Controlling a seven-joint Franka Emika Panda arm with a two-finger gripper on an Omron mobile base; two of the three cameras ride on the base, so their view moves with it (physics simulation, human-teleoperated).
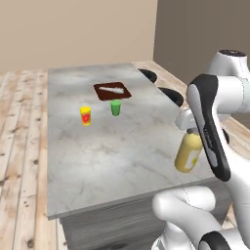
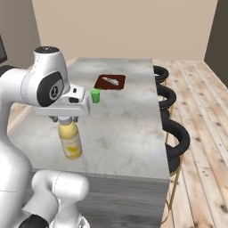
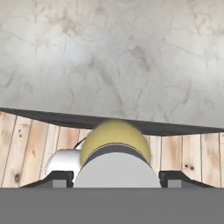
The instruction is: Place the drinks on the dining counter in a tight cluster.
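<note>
My own hand camera is showing the yellow bottle's [image 1: 188, 155] cap, and the object on the brown board [image 1: 113, 91] is looking too small to identify.

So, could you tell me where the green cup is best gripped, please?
Grip the green cup across its side wall near the rim, coming straight down: it stands upright and alone on the counter, beside the brown board, so open jaws can straddle its narrow round body.

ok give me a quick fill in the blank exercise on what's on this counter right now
1. The claw is closed on the cap of the ____ bottle.
2. The small cup nearest the brown board is ____.
3. The yellow cup carries a ____ mark.
4. The dining counter has a ____ top.

Missing words: yellow; green; red; marble
</note>
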